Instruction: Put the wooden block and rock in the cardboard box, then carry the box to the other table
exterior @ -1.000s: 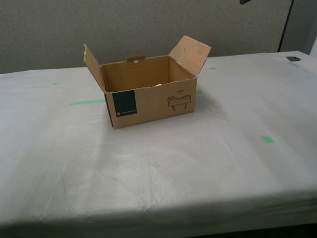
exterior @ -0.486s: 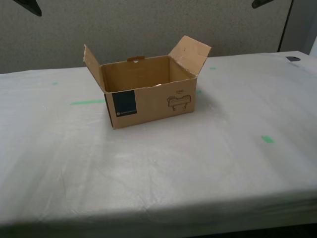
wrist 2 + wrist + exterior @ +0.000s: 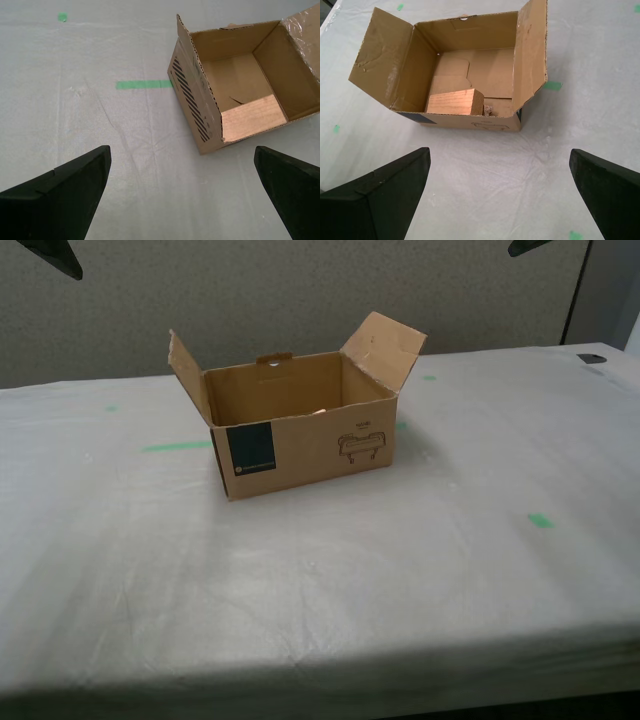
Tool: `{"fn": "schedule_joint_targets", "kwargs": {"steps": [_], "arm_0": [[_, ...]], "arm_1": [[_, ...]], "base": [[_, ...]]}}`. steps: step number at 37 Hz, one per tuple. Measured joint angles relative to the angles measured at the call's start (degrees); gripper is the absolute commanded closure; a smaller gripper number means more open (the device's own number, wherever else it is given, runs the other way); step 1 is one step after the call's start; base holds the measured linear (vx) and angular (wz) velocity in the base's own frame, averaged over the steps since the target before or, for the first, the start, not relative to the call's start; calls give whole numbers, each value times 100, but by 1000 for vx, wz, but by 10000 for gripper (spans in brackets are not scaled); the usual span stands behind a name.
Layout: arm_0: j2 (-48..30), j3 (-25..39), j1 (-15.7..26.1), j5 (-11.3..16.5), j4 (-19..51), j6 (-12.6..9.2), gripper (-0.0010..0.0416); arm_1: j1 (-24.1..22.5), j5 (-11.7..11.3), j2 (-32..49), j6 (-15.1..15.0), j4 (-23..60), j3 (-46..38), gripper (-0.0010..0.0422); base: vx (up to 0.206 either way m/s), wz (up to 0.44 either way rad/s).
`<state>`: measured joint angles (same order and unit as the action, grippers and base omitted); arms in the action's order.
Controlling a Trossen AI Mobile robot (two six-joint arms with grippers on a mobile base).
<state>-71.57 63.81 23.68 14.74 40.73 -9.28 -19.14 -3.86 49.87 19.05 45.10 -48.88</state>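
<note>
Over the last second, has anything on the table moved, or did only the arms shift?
Only the arms. A dark gripper tip has come into the exterior view's top left corner, and the one at the top right has shifted slightly. The box stayed put on the white table, flaps open, with the block and rock inside.

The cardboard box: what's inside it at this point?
Inside the cardboard box lies the wooden block, with the rock just beside it. The box's near wall covers the rock's lower part.

Grey partition wall (image 3: 300, 290) behind.
</note>
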Motion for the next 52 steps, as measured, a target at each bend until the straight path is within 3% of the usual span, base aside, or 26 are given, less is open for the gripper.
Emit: {"fn": "schedule_joint_targets", "kwargs": {"steps": [52], "arm_0": [[0, 0, 0, 0, 2, 0, 18]], "arm_1": [[0, 2, 0, 0, 0, 0, 21]], "base": [[0, 0]]}}
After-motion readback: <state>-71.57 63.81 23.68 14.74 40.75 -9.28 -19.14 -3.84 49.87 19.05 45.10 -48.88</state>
